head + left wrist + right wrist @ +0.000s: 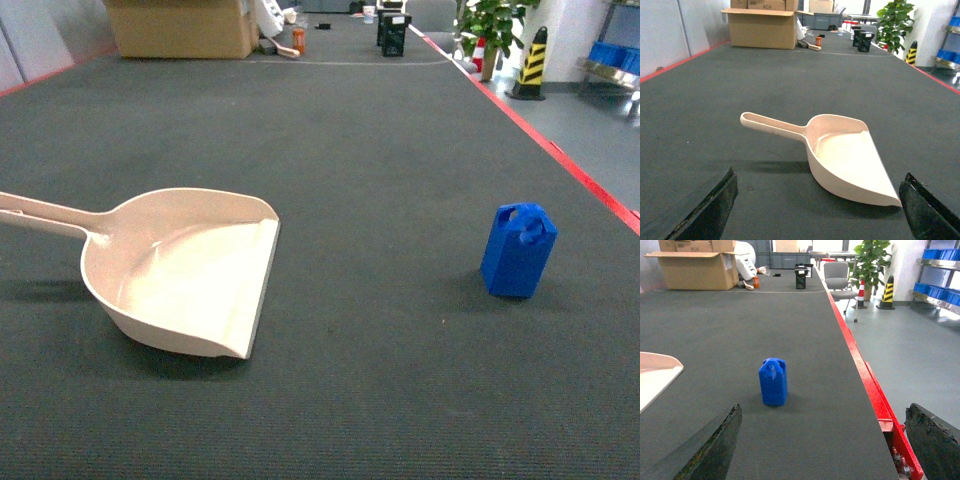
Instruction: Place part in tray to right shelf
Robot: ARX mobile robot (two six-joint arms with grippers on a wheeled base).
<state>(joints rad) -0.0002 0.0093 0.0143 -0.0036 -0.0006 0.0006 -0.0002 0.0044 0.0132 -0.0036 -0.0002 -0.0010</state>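
The part (518,252) is a small bright blue block standing upright on the dark belt, right of centre; the right wrist view shows the part (773,381) ahead and left of my open right gripper (822,450). The cream tray (190,272) lies on the left with its handle pointing left and its flat lip toward the part. In the left wrist view the tray (845,155) sits just ahead of my open left gripper (817,212), whose right finger is near the tray's front corner. Neither gripper shows in the head view. The right shelf is in view, far off.
The belt's red right edge (862,375) runs close beside the right gripper, with grey floor beyond. A cardboard box (180,27), black containers (393,33), a plant (492,25) and a striped cone (531,62) stand far off. Blue crates (940,270) sit on a distant rack.
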